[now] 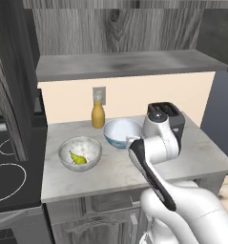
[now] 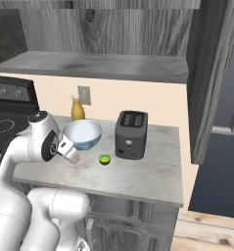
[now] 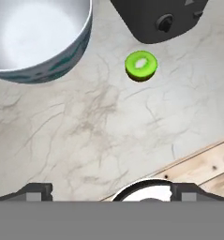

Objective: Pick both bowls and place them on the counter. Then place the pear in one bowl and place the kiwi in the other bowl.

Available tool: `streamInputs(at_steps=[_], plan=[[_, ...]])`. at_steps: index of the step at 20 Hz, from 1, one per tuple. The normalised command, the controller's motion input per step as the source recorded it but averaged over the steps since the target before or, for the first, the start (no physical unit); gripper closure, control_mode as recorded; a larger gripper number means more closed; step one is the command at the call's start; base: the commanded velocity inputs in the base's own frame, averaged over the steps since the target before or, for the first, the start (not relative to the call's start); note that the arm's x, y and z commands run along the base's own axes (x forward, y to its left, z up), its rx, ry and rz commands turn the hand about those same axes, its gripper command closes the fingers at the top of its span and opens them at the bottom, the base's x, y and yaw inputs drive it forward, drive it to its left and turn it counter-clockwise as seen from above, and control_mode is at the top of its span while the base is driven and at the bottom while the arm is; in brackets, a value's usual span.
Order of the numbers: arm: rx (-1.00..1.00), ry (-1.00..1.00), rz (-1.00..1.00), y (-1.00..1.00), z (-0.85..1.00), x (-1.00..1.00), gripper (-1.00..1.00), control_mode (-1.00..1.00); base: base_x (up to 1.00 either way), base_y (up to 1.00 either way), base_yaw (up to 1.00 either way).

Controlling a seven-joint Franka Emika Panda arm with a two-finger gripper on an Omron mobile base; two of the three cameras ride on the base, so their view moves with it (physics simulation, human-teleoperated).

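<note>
Hand view: gripper (image 3: 111, 190) released, empty above the tabletop (image 3: 85, 122); reaching for the kiwi (image 3: 141, 65) may bump the toaster (image 3: 160, 18) or roll it away.

Home kitchen, rendered: marbled counter (image 1: 201, 157) w/ black toaster (image 2: 131, 134), stove (image 1: 8, 167) w/ ring burners at its left, wall outlet (image 1: 99, 93), cabinet doors below, grey shelf (image 1: 129, 64) & wood-grain panels above.
</note>
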Motion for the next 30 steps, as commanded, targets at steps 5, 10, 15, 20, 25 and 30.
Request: streamInputs(at_steps=[5, 10, 15, 20, 25, 30], plan=[[0.0, 0.04, -0.1, -0.58, -0.03, 0.09, -1.0, -1.0, 0.0, 0.0, 0.0], [0.0, 0.05, -0.04, -0.48, -0.09, 0.33, -1.0, -1.0, 0.0, 0.0, 0.0], [0.0, 0.06, 0.0, -0.25, -0.09, 0.49, -1.0, -1.0, 0.0, 0.0, 0.0], [0.0, 0.07, 0.0, -0.21, -0.13, 0.43, -1.0, -1.0, 0.0, 0.0, 0.0], [0.0, 0.08, 0.0, -0.08, -0.14, 0.44, -1.0, -1.0, 0.0, 0.0, 0.0], [0.0, 0.07, 0.0, -0.06, -0.18, 0.36, -1.0, -1.0, 0.0, 0.0, 0.0]])
